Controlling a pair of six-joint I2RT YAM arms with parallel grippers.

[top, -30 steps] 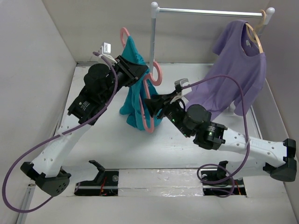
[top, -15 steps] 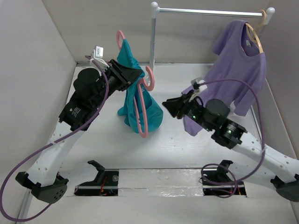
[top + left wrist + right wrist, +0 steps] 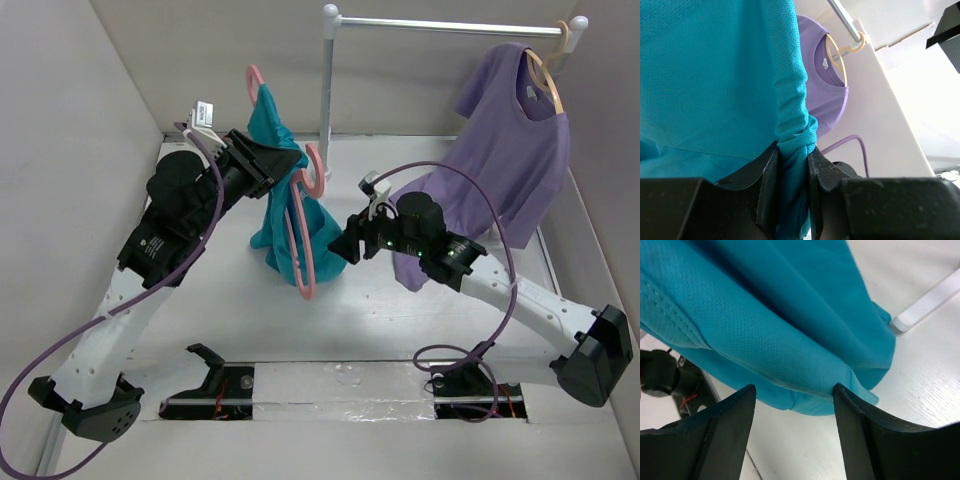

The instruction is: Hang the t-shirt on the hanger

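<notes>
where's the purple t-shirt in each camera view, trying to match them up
Top external: the purple t-shirt is at upper right, hanging from the rail.
Left wrist: upper middle, just right of the teal t-shirt.
Right wrist: not in it.
Shared landmark: the teal t-shirt, centre left from above, filling the top of the right wrist view.

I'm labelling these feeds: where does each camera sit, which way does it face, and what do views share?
Top external: above, behind the bases, looking down on the table; shows both arms, left hand and right hand.
Left wrist: on that arm, looking along its fingers, pinched on the t-shirt, toward the lilac shirt.
Right wrist: looks between its open fingers at the t-shirt's lower edge.
All three share the t-shirt.
</notes>
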